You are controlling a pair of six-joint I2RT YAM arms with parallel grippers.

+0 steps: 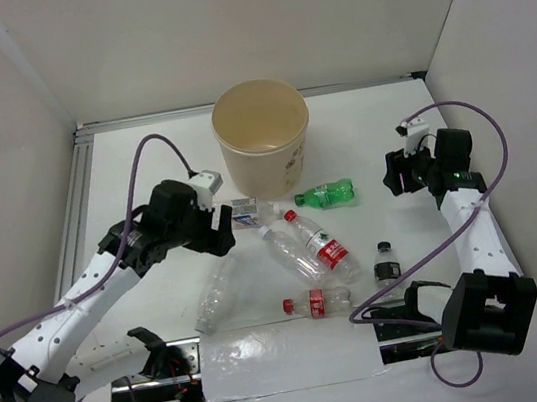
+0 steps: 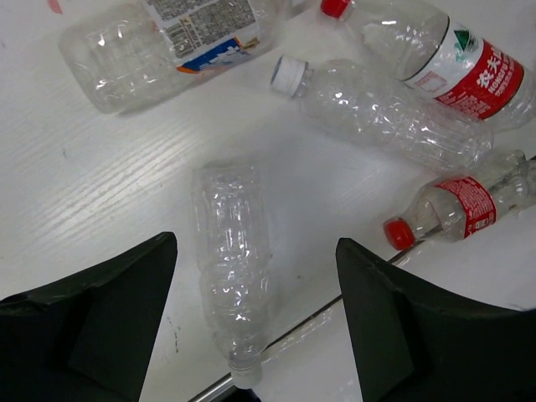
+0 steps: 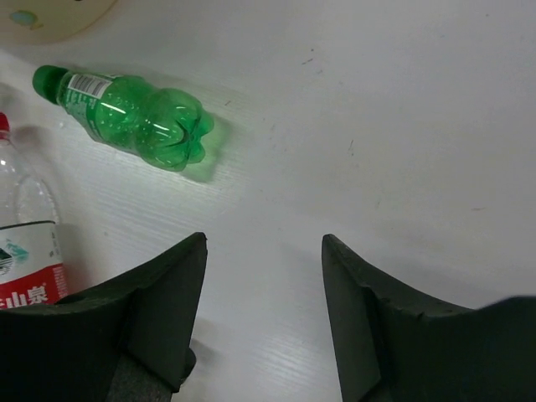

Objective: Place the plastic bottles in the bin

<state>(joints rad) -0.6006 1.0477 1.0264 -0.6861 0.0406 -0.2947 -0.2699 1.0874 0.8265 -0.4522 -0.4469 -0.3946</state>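
Observation:
The beige bin [image 1: 262, 136] stands at the back centre. Several plastic bottles lie in front of it: a green one [image 1: 326, 194], a clear one with a white-blue label [image 1: 247, 211], a white-capped clear one [image 1: 292, 253], a red-labelled one [image 1: 323, 247], a small red-capped one [image 1: 316, 302], a crushed clear one [image 1: 215, 295] with a whitish cap and a black-capped one [image 1: 386, 261]. My left gripper [image 1: 220, 230] is open and empty, hovering above the crushed bottle [image 2: 230, 276], which lies between its fingers in the left wrist view. My right gripper [image 1: 396, 177] is open and empty, right of the green bottle [image 3: 138, 117].
A shiny metal strip [image 1: 270, 347] runs along the near edge between the arm bases. White walls close the table on three sides, with a rail [image 1: 73, 215] on the left. Purple cables loop above both arms. The bin's edge [image 3: 50, 17] shows in the right wrist view.

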